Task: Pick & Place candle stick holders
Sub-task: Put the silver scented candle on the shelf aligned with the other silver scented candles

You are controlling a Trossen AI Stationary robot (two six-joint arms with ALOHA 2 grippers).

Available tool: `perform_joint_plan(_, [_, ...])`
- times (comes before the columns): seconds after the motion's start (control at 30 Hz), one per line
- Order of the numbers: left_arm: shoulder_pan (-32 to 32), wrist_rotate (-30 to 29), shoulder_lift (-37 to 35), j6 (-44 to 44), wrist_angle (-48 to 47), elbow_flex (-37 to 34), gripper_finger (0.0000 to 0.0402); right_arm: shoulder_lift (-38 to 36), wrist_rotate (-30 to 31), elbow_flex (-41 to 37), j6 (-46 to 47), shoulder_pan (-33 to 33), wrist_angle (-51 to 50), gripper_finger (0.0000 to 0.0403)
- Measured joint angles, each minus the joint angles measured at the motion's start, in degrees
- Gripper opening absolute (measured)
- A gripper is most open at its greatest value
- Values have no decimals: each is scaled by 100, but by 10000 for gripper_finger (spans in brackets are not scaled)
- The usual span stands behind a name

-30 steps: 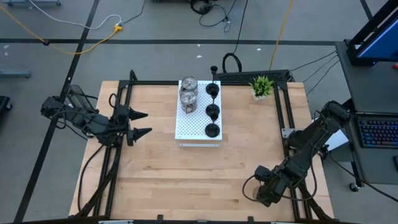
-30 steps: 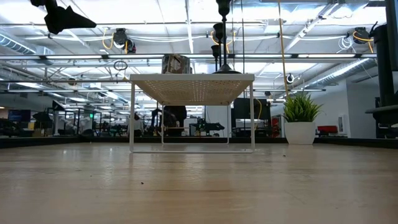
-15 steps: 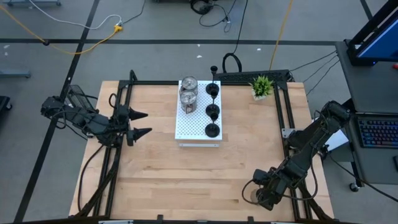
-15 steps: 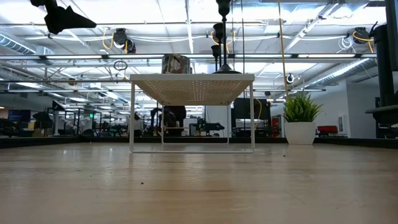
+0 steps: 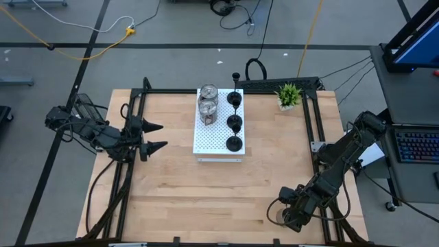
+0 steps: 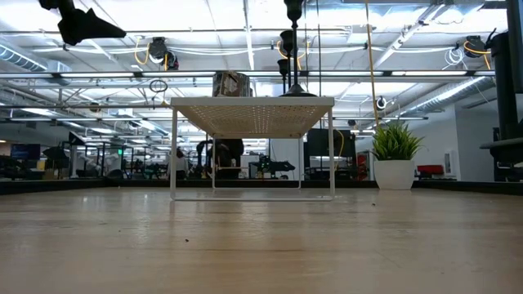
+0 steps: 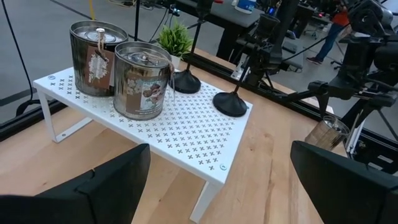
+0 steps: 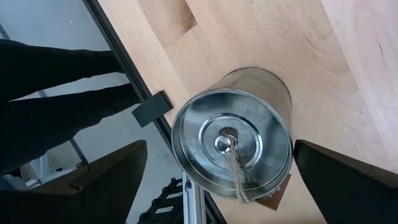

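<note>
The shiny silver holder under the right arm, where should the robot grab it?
Best around its round side wall, coming straight down from above. The silver holder stands upright on the table, lid facing the right tool, whose open fingers already sit on either side. The lid's tiny knob and string look too small to pinch.

On the board [image 5: 216,134]: two silver holders [image 5: 208,99] left, three black holders [image 5: 234,123] right. Plant [image 5: 289,95] stands right of the board; third silver holder [image 8: 233,144] near the counter's [image 5: 206,192] right front corner.
</note>
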Motion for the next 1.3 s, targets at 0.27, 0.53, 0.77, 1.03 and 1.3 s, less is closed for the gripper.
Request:
perform_joint_plan(0.27, [0, 0, 0, -73, -95, 0, 395, 0, 2, 0, -64, 0, 7, 400])
perform_joint_plan(0.53, [0, -1, -1, -76, -93, 2, 395, 0, 2, 0, -66, 0, -2, 400])
perform_joint_plan(0.77, [0, -2, -1, -76, -93, 1, 395, 0, 2, 0, -88, 0, -72, 400])
perform_joint_plan(1.03, [0, -2, -2, -76, -91, 0, 395, 0, 2, 0, -303, -2, -74, 400])
perform_joint_plan(1.3, [-2, -2, 0, -72, -93, 2, 395, 0, -11, 0, -215, -9, -444, 400])
